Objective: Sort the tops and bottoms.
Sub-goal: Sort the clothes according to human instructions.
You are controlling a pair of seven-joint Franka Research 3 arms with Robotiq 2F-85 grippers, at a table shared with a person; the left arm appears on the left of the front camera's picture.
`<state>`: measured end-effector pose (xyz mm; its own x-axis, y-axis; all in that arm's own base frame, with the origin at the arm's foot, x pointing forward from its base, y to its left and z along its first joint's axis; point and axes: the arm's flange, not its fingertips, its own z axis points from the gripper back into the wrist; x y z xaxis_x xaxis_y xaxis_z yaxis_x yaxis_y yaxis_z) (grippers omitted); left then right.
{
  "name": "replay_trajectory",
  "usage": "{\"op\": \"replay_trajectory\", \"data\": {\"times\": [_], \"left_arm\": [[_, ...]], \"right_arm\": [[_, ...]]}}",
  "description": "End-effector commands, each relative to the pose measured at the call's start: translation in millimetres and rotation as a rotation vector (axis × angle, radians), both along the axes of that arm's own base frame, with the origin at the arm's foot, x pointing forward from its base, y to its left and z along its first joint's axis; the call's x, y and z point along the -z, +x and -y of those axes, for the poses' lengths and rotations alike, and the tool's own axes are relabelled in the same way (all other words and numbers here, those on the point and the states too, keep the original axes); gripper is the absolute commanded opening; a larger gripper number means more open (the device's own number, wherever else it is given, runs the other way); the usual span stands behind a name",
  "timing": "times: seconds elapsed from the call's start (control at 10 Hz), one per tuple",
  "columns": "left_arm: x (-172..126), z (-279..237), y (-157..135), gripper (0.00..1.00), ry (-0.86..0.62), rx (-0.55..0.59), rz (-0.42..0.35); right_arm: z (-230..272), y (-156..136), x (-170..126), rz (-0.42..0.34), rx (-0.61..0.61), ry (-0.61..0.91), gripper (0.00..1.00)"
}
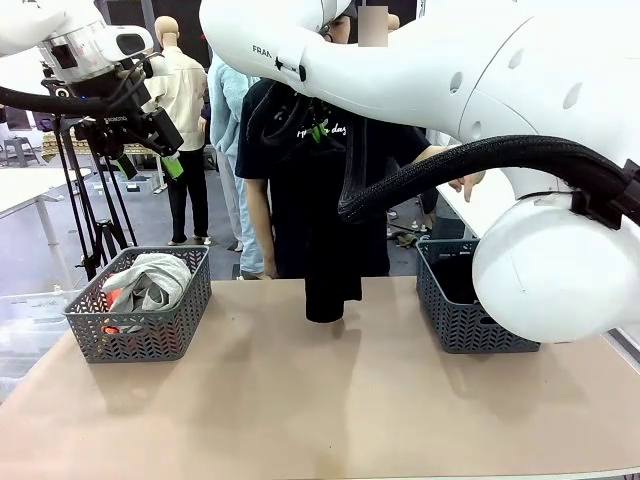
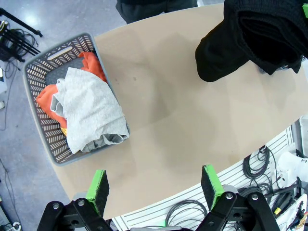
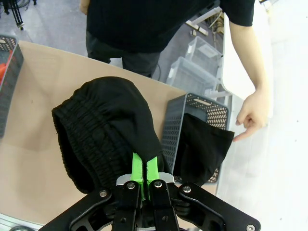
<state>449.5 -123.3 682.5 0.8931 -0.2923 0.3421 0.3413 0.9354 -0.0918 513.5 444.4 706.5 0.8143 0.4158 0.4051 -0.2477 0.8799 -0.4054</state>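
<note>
A black garment [image 3: 106,130] is pinched by the right hand [image 3: 146,168] and hangs above the surface [image 1: 320,400], its lower end at the surface. The left hand [image 2: 154,185] is held spread, raised above the left basket [image 1: 140,335], where the grey top [image 2: 89,108] lies on the red-orange top [image 2: 45,98]. Another black garment [image 3: 199,147] is draped in the right basket [image 3: 175,130].

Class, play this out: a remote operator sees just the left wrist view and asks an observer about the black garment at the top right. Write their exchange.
Operator: What holds it?
Observer: The right gripper, shut on the black bottoms.
Operator: Off the table?
Observer: It hangs, its lower end near the table.
Operator: Anything in the other basket?
Observer: The right basket has another black garment draped over its rim.
</note>
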Motion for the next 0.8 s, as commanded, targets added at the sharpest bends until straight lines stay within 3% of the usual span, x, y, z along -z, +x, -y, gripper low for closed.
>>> {"op": "replay_trajectory", "data": {"times": [0.0,0.7], "left_arm": [[2.1,-2.8,-3.5,1.0,0.002,0.008,-0.001],[2.1,-2.8,-3.5,1.0,0.002,0.008,-0.001]], "right_arm": [[-1.8,-3.5,-3.4,0.008,0.005,0.012,0.0],[-1.8,-3.5,-3.4,0.008,0.005,0.012,0.0]]}}
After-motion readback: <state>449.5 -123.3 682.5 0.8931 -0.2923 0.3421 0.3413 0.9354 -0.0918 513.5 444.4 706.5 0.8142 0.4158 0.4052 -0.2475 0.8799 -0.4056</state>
